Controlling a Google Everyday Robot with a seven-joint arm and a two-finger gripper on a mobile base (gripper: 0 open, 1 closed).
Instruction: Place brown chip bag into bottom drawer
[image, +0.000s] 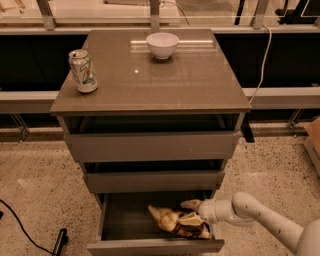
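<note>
The brown chip bag (172, 220) lies crumpled on the floor of the open bottom drawer (155, 247), towards its right side. My gripper (191, 211) reaches into the drawer from the right, on a white arm, right at the bag's right end. Its fingers (190, 204) stand apart: the upper one is clear of the bag, the lower one rests against it. The bag's right end is partly hidden by the gripper.
On the cabinet top stand a green-and-white soda can (83, 71) at the left and a white bowl (162, 45) at the back. The two upper drawers (150, 146) are slightly ajar. A black cable (25, 230) lies on the floor at the left.
</note>
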